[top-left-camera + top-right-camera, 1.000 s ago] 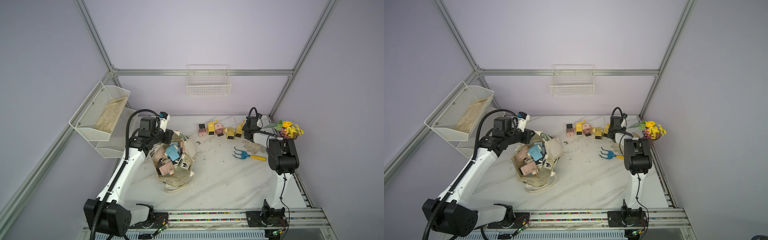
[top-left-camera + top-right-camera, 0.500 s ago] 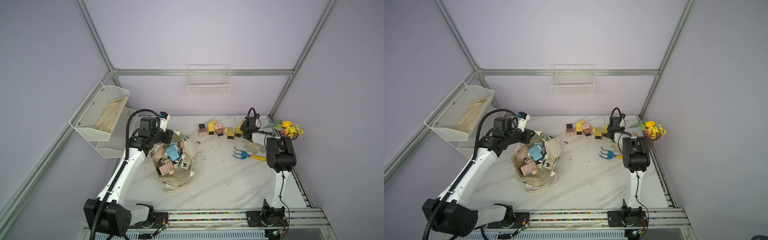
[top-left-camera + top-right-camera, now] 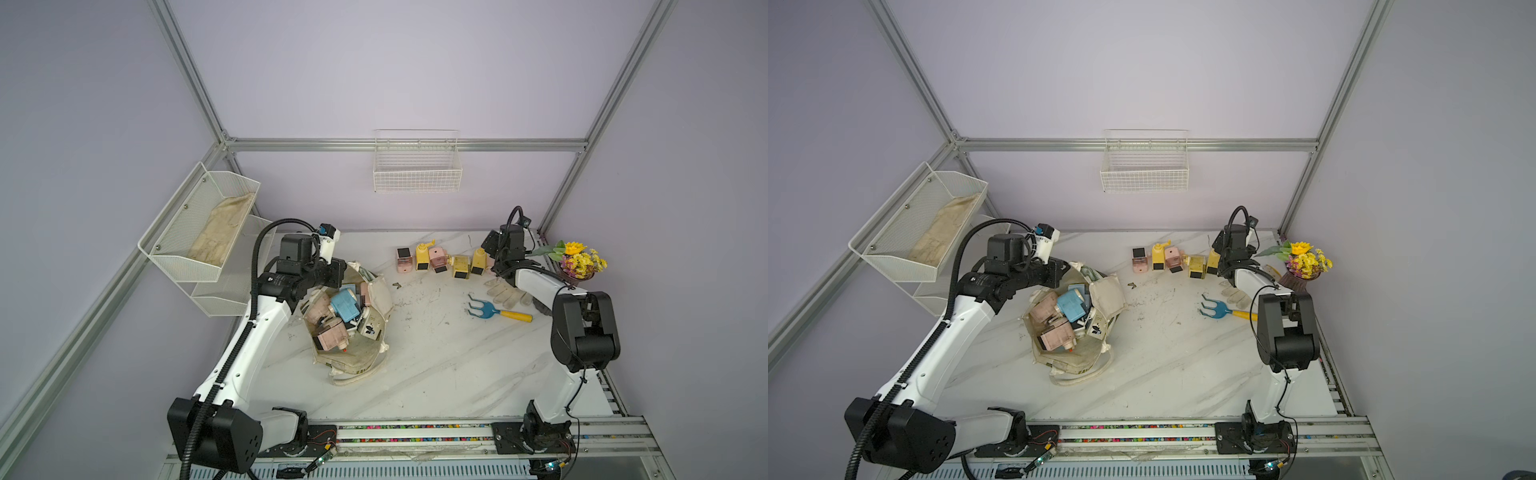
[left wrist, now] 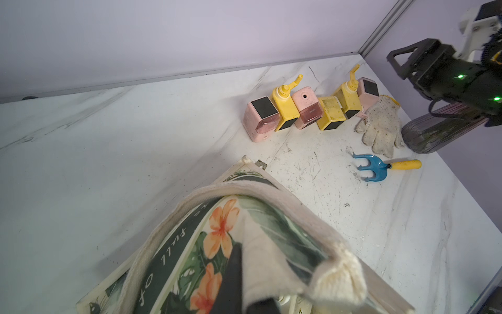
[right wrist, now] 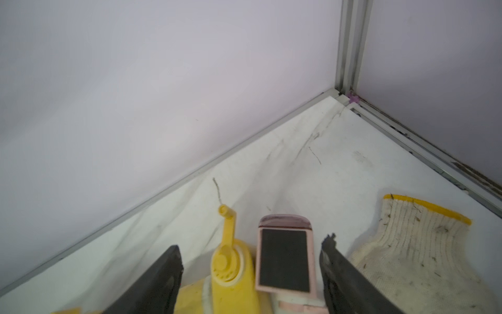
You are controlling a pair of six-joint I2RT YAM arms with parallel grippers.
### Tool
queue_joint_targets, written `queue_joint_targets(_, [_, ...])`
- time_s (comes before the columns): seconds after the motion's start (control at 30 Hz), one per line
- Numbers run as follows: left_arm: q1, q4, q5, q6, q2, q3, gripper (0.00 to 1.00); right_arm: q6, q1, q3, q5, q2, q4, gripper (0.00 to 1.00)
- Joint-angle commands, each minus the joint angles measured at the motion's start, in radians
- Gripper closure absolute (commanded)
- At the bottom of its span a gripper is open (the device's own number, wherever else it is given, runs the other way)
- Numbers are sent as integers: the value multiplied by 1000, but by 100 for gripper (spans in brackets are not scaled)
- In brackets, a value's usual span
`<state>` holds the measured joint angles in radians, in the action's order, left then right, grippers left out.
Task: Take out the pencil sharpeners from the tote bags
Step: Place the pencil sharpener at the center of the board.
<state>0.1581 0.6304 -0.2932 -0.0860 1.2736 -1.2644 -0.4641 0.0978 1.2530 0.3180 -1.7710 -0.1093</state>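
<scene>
The right pincer (image 5: pixel 250 269) is wide apart and holds nothing. Its two black fingers (image 5: pixel 342 271) stand on each side of a pink sharpener (image 5: pixel 284 261) and a yellow sharpener (image 5: pixel 231 271), which sit side by side on the worktop (image 5: pixel 312 176). Neither finger touches them in the right wrist view. A dirty white glove (image 5: pixel 413 250) with a yellow cuff lies just beside the pink one.

These two are at the end of a row of pencil sharpeners (image 3: pixel 440 262) near the back wall, pink and yellow ones close together, some touching. A blue hand rake (image 3: pixel 484 309) with a yellow handle lies near the row, closer to the front. A pot of yellow flowers (image 3: pixel 577 262) stands at the right edge of the worktop.

The left pincer (image 3: pixel 345 270) is squeezed tight on the rim of the tote bag (image 3: pixel 357 361). In the left wrist view the cream edge and the leafy print with orange flowers (image 4: pixel 217 231) fill the near part of the picture. The bag sits open on the worktop, well apart from the row. More sharpeners are piled inside it, a blue one (image 3: pixel 345 305) on top and pink ones (image 3: pixel 330 336) beside it.

A white wire basket (image 3: pixel 417 166) hangs on the back wall. A mesh shelf (image 3: pixel 199 224) hangs on the left wall with a cloth in it.
</scene>
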Motion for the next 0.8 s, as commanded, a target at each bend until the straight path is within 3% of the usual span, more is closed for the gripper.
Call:
queue_joint_targets(0.0, [-18,-51,-4,-9,-20,-27,95,4,116,-56,-29,152,6,21])
queue_joint_targets(0.1, [-17,-56,-25,-12,-27,-21,95,39,271,-106,-37,293,-8,21])
queue_joint_targets(0.27, [-17,-60,-35,-18,-13,-20,95,143,507,-176,-240,475,-50,28])
queue_joint_targets(0.4, [-13,-61,-40,-17,-16,-18,95,302,721,-221,-329,556,-76,31])
queue_joint_targets(0.63, [34,-43,-6,14,-15,-29,96,612,962,-210,-461,456,-99,33])
queue_joint_targets(0.77, [55,-38,21,-1,-22,-54,96,818,1011,-136,-530,326,-41,30])
